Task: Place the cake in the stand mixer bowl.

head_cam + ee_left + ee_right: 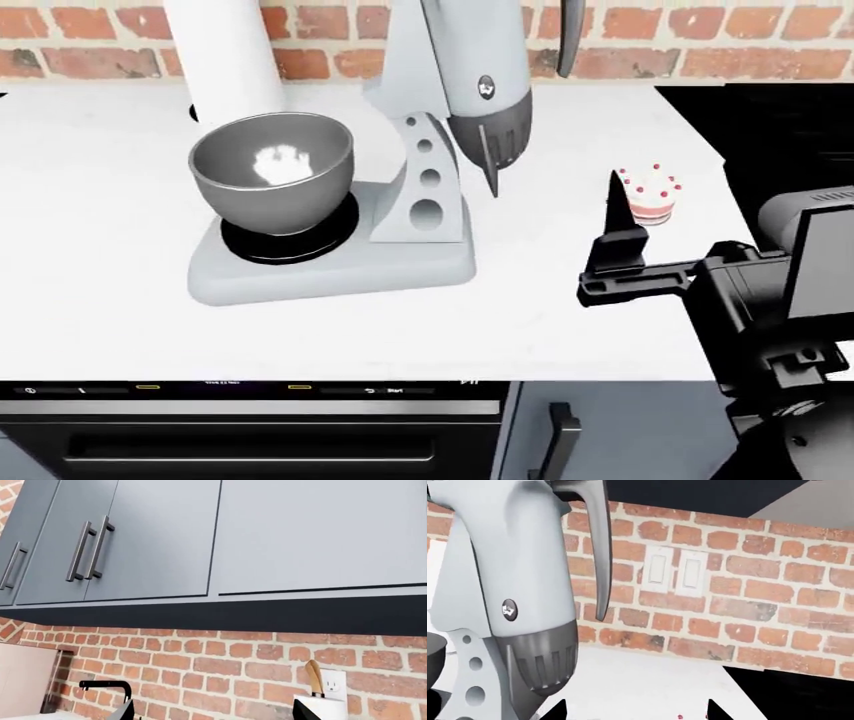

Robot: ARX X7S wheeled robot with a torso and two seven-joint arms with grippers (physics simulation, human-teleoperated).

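The cake point(651, 196), white icing with red dots and pink striped sides, stands on the white counter to the right of the stand mixer. The shiny grey stand mixer bowl point(272, 170) sits on its black base, empty; its edge also shows in the right wrist view point(432, 655). My right gripper point(621, 232) is open, low over the counter just in front of and left of the cake. In the right wrist view the right gripper point(637, 712) has its jaws wide apart, with the cake's red dots point(679, 716) between them. My left gripper point(213, 712) is open and empty, facing the brick wall.
The mixer's tilted head point(487, 90) hangs right of the bowl. A white cylinder point(227, 50) stands behind the bowl. A black cooktop point(787, 130) lies to the right and an oven front point(254, 420) below. Upper cabinets point(200, 540) and a white pot with a wooden utensil face the left wrist.
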